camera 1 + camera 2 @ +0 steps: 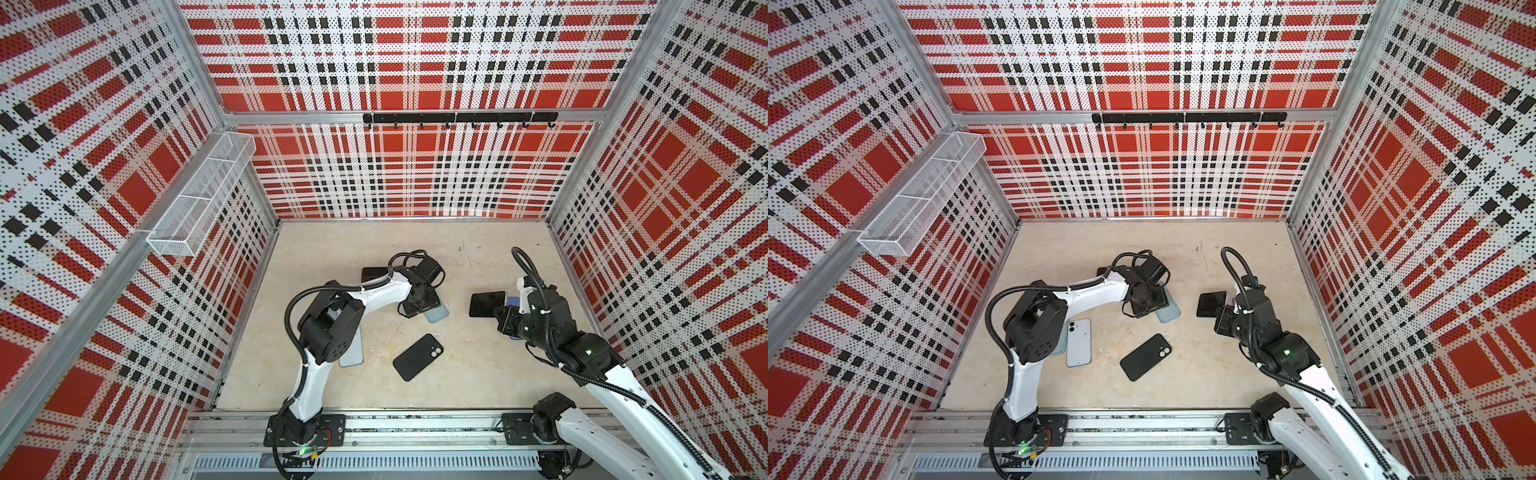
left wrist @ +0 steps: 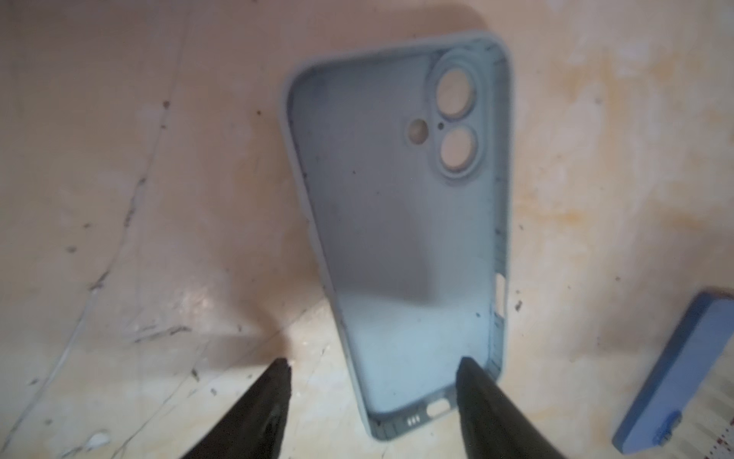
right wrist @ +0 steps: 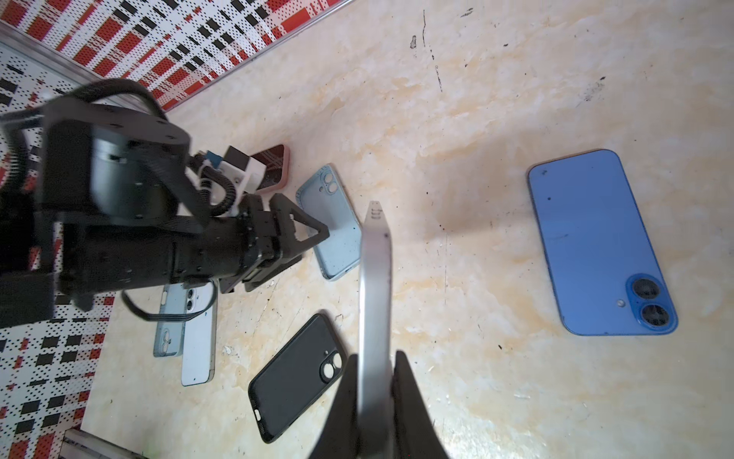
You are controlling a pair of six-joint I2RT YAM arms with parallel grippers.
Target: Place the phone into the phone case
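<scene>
Left gripper (image 2: 373,367) hung spread over the pale blue case (image 2: 397,238). Near that case, the right gripper (image 3: 375,359) pinched the phone (image 3: 375,270), with a black case (image 3: 294,373) close by.

Both top views high overhead, facing down on tabletop (image 1: 478,365), wrist views close, sharing the pale blue case (image 2: 397,238)

I take the black case (image 1: 417,357) as my mark. The table (image 1: 478,386) between it and the front rail lies bare, and so does the stretch on its right-arm side. Toward the back wall from it, my left gripper (image 2: 373,367) hangs spread over the pale blue case (image 2: 401,238) and blocks that way. On its left-arm side, a white phone (image 1: 1079,343) lies by my left elbow. Farther right, my right gripper (image 3: 375,355) pinches a phone (image 3: 375,278) edge-on, and a blue phone (image 3: 599,242) lies flat nearby.
</scene>
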